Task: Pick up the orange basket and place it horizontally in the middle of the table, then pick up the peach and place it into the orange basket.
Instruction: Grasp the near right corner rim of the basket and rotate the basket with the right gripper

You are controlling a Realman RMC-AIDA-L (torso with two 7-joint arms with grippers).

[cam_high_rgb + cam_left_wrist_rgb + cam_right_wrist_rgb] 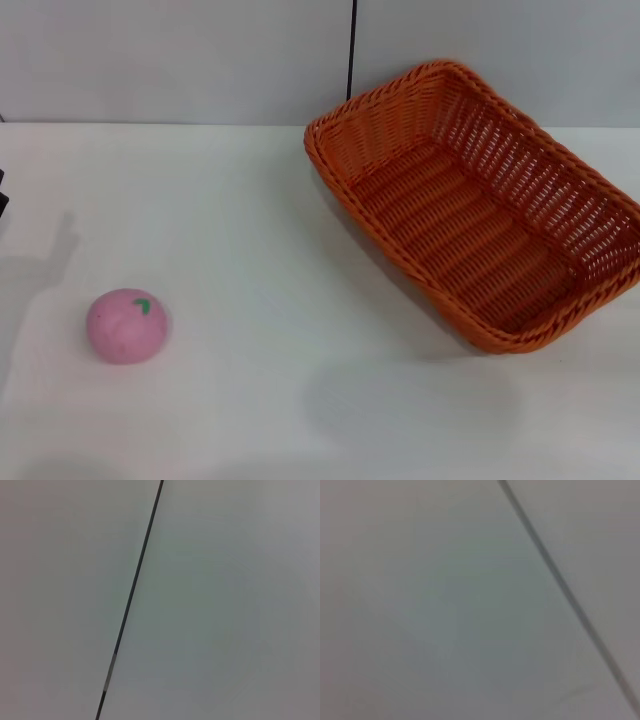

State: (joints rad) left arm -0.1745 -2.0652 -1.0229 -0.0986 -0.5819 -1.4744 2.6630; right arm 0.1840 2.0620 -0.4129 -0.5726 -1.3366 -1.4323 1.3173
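Observation:
The orange basket (pixel 480 205) stands on the white table (pixel 250 230) at the right, set at a slant, its long side running from the back middle toward the front right. It is empty. The peach (pixel 126 325), pink with a small green leaf mark, rests on the table at the front left, well apart from the basket. Only the tip of the left gripper shows in the head view. Both wrist views hold only a grey wall with a dark seam.
A grey wall with a vertical dark seam (pixel 352 50) rises behind the table. A dark sliver (pixel 3 195) shows at the far left edge. Bare tabletop lies between peach and basket.

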